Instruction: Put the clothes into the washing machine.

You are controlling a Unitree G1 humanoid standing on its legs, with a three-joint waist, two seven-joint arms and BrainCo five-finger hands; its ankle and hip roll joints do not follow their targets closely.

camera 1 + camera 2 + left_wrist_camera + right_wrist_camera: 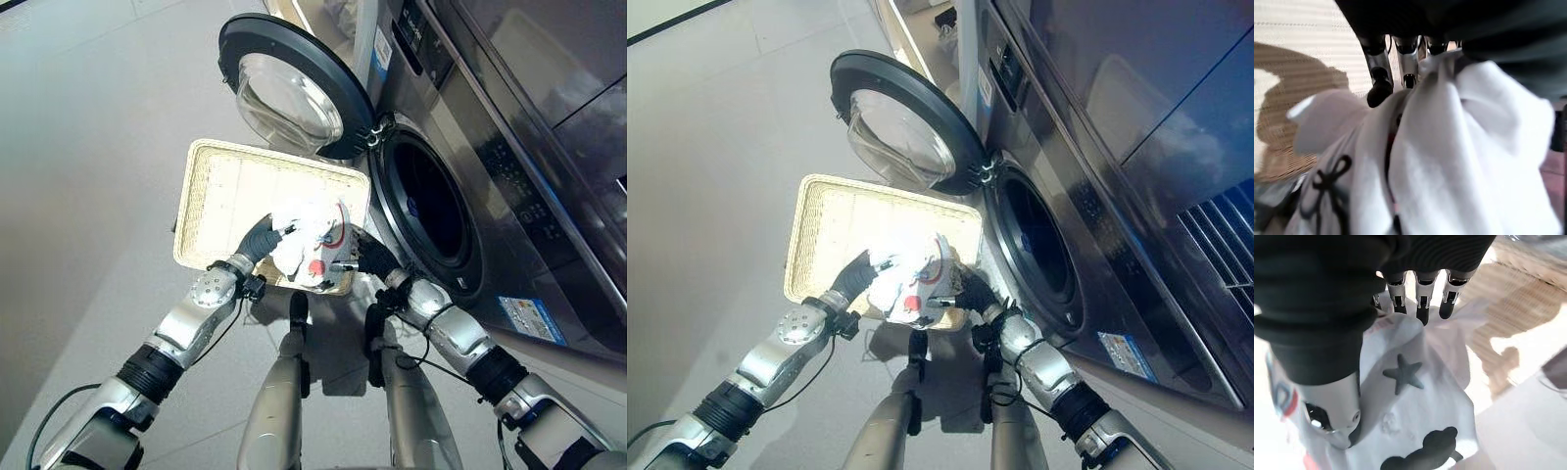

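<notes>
A white garment (306,240) with red and black prints is bunched up over the near edge of a cream woven basket (201,186). My left hand (261,240) grips its left side, with the fingers (1378,73) curled into the cloth (1449,161). My right hand (371,258) is at its right side, fingers (1420,298) and thumb (1332,416) open against the fabric (1415,401) by a grey star print. The washing machine's dark drum opening (431,211) is just to the right of the garment.
The washer's round door (284,93) hangs open beyond the basket, its glass bowl facing me. The silver machine front (529,196) runs along the right. Grey floor (88,147) lies to the left.
</notes>
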